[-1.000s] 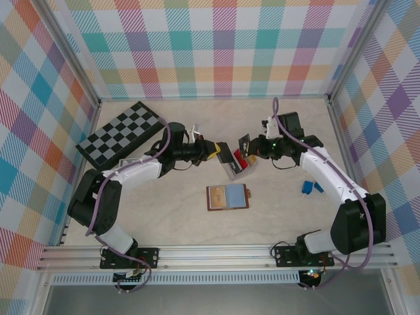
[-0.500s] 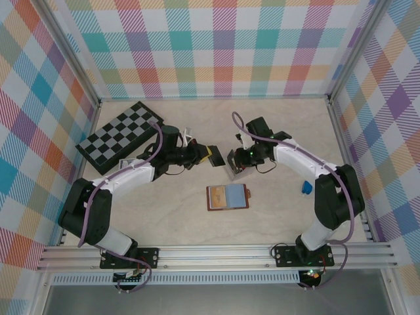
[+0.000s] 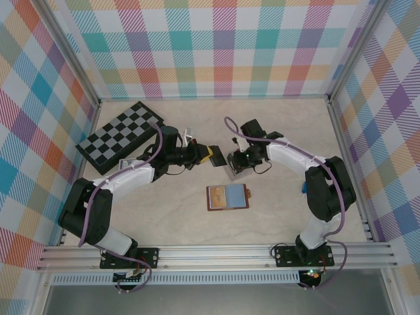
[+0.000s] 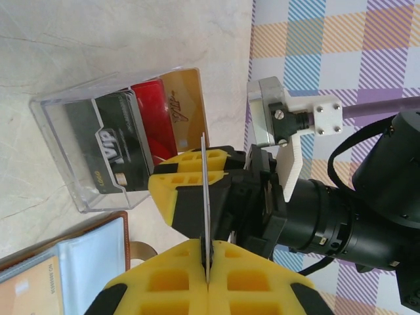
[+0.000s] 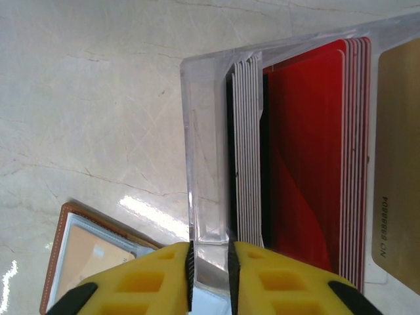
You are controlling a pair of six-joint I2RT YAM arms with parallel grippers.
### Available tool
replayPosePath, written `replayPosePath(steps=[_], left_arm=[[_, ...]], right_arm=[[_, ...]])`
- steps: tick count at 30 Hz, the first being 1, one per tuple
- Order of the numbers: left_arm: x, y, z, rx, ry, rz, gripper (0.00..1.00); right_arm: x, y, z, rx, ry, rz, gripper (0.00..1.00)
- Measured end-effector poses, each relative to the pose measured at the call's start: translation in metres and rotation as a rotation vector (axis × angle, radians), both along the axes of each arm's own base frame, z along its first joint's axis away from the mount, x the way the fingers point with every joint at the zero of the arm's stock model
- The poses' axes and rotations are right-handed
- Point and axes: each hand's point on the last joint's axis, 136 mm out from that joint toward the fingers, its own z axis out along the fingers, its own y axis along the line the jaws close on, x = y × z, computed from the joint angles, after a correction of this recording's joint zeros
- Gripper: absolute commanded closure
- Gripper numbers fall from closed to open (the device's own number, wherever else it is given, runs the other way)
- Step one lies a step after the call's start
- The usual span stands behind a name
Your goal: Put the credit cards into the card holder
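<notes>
Arms inward: left tool (image 4: 209,279) tight on a card (image 4: 204,170), right tool (image 5: 210,269) empty, parted over the tray.

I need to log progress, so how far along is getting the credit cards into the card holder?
Early. Done: the card holder lies open on the table; whether its pockets already hold cards is unclear. In hand: the left hand pinches one card edge-on, while the right hand is empty, opening over the clear tray. Left: black, red and gold cards stand in that tray.
</notes>
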Motion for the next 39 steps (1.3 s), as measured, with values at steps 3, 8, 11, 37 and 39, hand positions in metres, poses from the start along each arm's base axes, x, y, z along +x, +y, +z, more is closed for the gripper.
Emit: replayPosePath(steps=[3, 8, 11, 37, 39], left_arm=[[-0.001, -0.001, 0.001, -0.012, -0.001, -0.008, 1.0], [-0.001, -0.004, 0.002, -0.029, -0.006, -0.023, 1.0], [0.0, -0.007, 0.01, -0.055, -0.032, -0.041, 1.0], [0.01, -0.026, 0.071, -0.303, -0.131, -0.086, 1.0], [0.011, -0.027, 0.075, -0.32, -0.134, -0.085, 1.0]], right_arm=[[0.003, -0.005, 0.005, -0.018, -0.02, -0.029, 0.71], [0.006, -0.018, 0.047, 0.042, -0.081, -0.124, 0.66], [0.011, -0.027, 0.095, 0.228, -0.108, -0.198, 0.6], [-0.01, 0.031, 0.151, 0.817, 0.242, -0.081, 0.57], [-0.011, 0.032, 0.151, 0.821, 0.25, -0.077, 0.65]])
